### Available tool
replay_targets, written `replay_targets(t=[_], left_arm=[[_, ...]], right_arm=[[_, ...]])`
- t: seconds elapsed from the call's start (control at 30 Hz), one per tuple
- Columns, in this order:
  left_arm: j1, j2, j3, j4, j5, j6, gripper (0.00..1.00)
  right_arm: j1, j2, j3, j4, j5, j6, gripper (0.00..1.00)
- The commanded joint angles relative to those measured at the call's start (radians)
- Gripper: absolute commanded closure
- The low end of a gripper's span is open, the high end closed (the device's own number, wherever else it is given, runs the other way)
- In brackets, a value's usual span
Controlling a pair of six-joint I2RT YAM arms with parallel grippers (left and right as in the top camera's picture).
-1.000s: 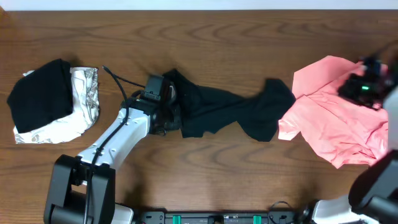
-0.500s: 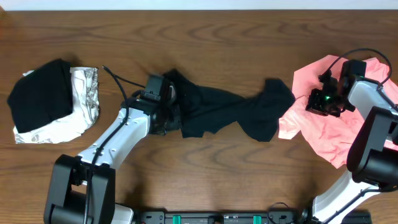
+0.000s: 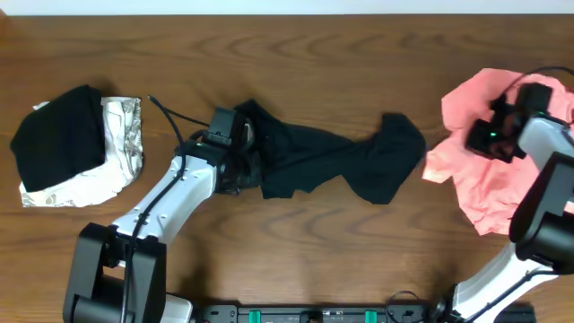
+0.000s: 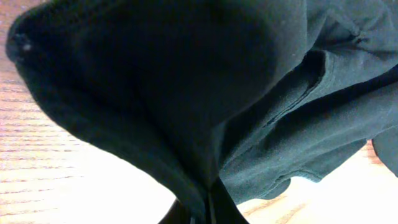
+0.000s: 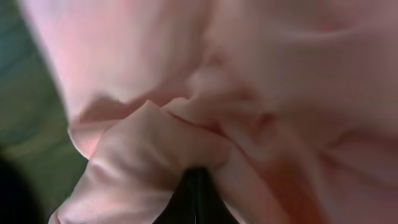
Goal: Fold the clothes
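Observation:
A black T-shirt (image 3: 332, 161) lies stretched and crumpled across the table's middle. My left gripper (image 3: 240, 152) is shut on its left end; in the left wrist view the black fabric (image 4: 186, 93) fills much of the frame and is pinched between the fingers (image 4: 208, 208). A salmon-pink shirt (image 3: 475, 179) lies bunched at the right. My right gripper (image 3: 489, 139) is shut on a fold of it, seen in the right wrist view (image 5: 199, 186) with pink cloth (image 5: 249, 93) all around. A folded black shirt (image 3: 58, 139) rests on a white-grey patterned one (image 3: 121, 148) at the left.
The wooden table (image 3: 296, 63) runs wide along the back. The arm bases stand at the front edge (image 3: 117, 269).
My right gripper has pulled the pink shirt to the right, off the black shirt's right end, bunching it up. The left arm and black shirt have not moved.

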Motion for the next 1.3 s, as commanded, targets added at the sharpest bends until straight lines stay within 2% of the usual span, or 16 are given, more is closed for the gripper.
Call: replay_targets(t=[0.0, 0.07, 0.2, 0.33, 0.6, 0.73, 0.87, 1.17, 1.27], left_arm=[[0.004, -0.014, 0.004, -0.002, -0.009, 0.018, 0.94], [0.004, -0.014, 0.004, -0.003, -0.009, 0.018, 0.94], [0.004, -0.014, 0.004, -0.003, -0.009, 0.018, 0.94], [0.004, -0.014, 0.004, -0.002, -0.009, 0.018, 0.94], [0.004, -0.014, 0.004, -0.002, -0.009, 0.018, 0.94], [0.004, -0.014, 0.004, -0.002, -0.009, 0.018, 0.94], [0.004, -0.014, 0.004, -0.002, -0.009, 0.018, 0.94], [0.004, -0.014, 0.004, -0.002, -0.009, 0.018, 0.89], [0.004, -0.014, 0.004, -0.002, -0.009, 0.018, 0.89]], right_arm=[[-0.095, 0.101, -0.058, -0.014, 0.232, 0.029, 0.99], [-0.129, 0.101, -0.057, -0.013, 0.232, 0.058, 0.99], [-0.186, 0.098, -0.037, -0.032, 0.208, 0.085, 0.93], [-0.200, 0.071, 0.038, -0.114, 0.179, 0.096, 0.91], [-0.144, -0.151, 0.202, -0.227, 0.090, 0.095, 0.86], [-0.059, -0.292, 0.224, -0.225, -0.005, 0.052, 0.83], [0.085, -0.368, 0.224, -0.269, -0.031, -0.011, 0.81], [0.375, -0.297, 0.219, -0.316, 0.008, -0.047, 0.64], [0.437, -0.242, 0.219, -0.298, 0.008, -0.029, 0.62]])
